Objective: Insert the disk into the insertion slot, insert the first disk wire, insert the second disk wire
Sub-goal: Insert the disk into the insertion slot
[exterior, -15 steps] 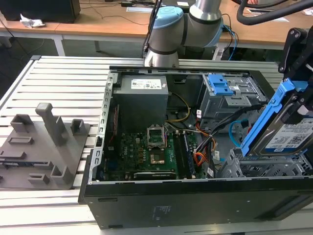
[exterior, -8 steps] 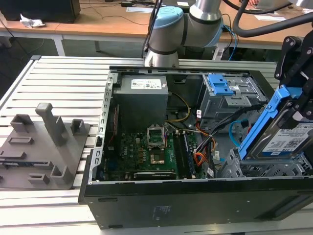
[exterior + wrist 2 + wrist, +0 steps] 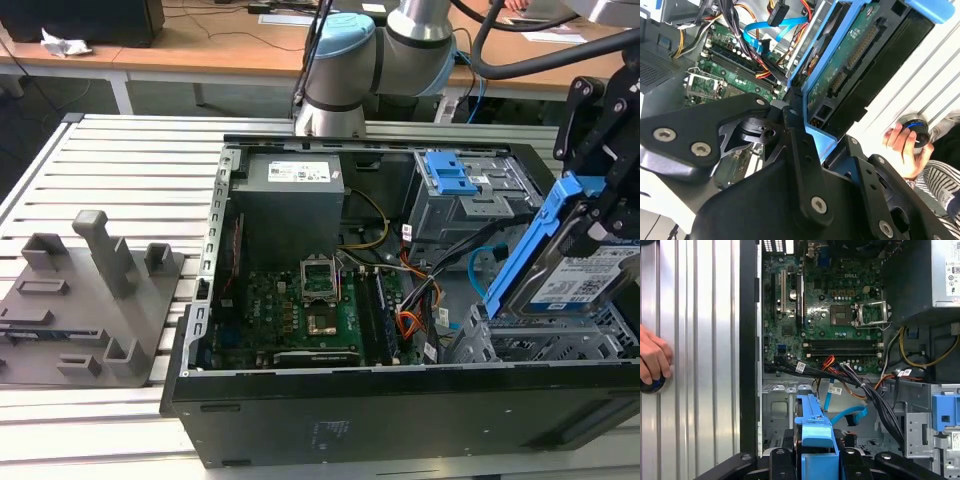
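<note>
Overall light: bright, even and diffuse in the exterior view; the slatted table point(image 3: 110, 160) carries no hard shadows.
Case interior: shaded; the motherboard point(image 3: 320, 300) is dimmer than the table, darkest beside the power supply point(image 3: 290, 205).
Glare: the table slats wash out to near white in the second wrist view and show long sheen streaks in the first wrist view.
Gripper point(image 3: 815, 130): near-black, with little surface detail, soft at close range.
Disk point(image 3: 560, 270): its blue carrier is well lit and saturated.
</note>
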`<action>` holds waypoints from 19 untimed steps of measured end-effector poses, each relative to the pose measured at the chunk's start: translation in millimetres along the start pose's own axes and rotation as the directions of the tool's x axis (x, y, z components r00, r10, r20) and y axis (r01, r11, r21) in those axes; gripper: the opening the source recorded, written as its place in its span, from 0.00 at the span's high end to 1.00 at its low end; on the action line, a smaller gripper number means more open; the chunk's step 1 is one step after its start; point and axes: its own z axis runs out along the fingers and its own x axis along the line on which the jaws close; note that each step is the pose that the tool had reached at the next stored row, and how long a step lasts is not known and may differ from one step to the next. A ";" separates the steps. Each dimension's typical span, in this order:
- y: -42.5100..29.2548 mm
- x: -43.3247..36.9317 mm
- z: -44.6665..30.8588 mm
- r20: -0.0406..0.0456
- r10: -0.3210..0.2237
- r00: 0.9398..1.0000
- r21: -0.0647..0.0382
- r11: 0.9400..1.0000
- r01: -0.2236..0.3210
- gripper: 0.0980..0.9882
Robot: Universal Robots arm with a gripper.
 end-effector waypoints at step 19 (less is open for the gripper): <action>0.8 -0.1 23.7 0.000 0.000 1.000 0.000 1.000 0.000 0.70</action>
